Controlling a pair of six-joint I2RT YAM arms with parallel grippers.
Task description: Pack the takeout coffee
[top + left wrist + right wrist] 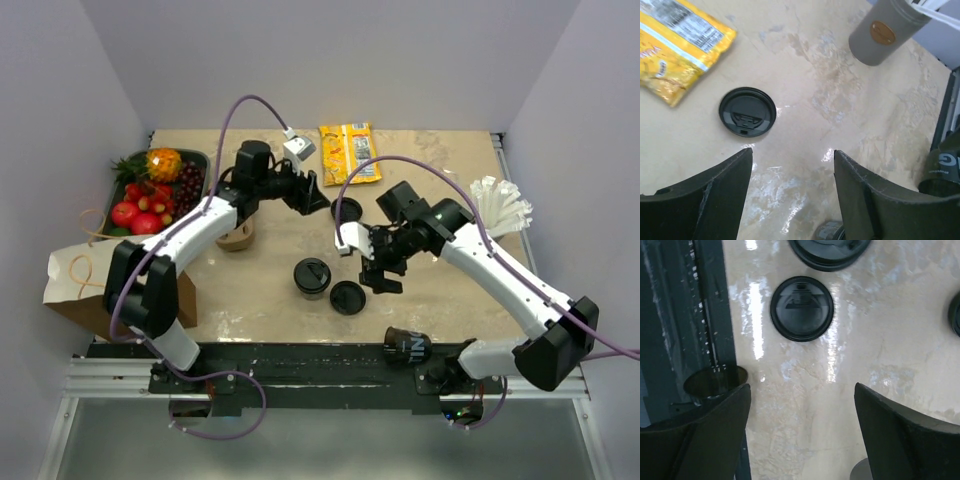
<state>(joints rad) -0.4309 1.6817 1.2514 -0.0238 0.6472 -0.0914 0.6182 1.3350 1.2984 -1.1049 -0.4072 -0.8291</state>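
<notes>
A black coffee cup with a lid (pixel 312 277) stands at the table's middle. A loose black lid (pixel 347 298) lies to its right, and another lid (pixel 347 210) lies farther back. A dark cup (pixel 407 345) lies at the front edge. A brown paper bag (pixel 75 280) sits at the left. My left gripper (pixel 313 197) is open and empty, just left of the far lid (pixel 747 111). My right gripper (pixel 382 278) is open and empty above bare table, right of the near lid (pixel 801 307). The wrist views show both the left gripper (pixel 792 152) and the right gripper (pixel 802 386) wide open.
A fruit tray (pixel 190 158) is at the back left, with a brown cardboard holder (pixel 237 238) near it. A yellow snack packet (pixel 347 150) lies at the back. White plastic cutlery (pixel 500 205) lies at the right. A grey cup (pixel 885 30) stands near the right gripper.
</notes>
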